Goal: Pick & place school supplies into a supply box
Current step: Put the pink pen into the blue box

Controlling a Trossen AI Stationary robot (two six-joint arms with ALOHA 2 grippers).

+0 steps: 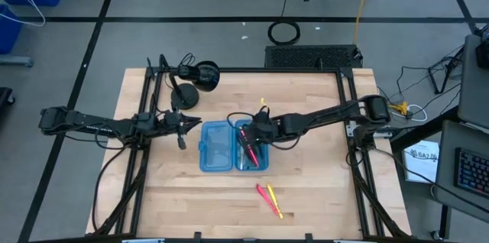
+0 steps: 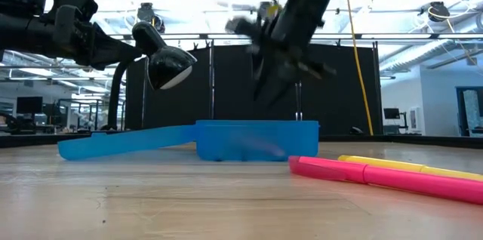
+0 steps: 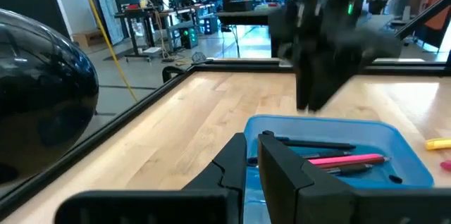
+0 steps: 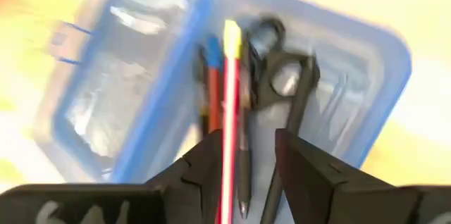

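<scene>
The supply box (image 1: 233, 146) lies open in the middle of the table, a translucent blue case with its lid (image 2: 121, 142) flat toward the table's left. Its right half (image 4: 338, 104) holds a pink pen (image 4: 230, 104), a red pencil (image 4: 213, 97), a dark pen and black-handled scissors (image 4: 285, 76). My right gripper (image 4: 246, 160) hangs open above that half, slanting down, with its fingers clear of the box rim in the low view (image 2: 275, 81). A pink marker (image 2: 377, 173) and a yellow one (image 2: 407, 166) lie on the table nearer the front edge. My left gripper (image 3: 252, 155) waits left of the box, level, slightly open and empty.
A black round-based desk lamp (image 1: 195, 79) stands at the far left of the table, its head (image 3: 42, 90) close beside my left gripper. Black frame rails (image 1: 348, 105) run along the table's sides. Bare wood lies in front of the box and to its right.
</scene>
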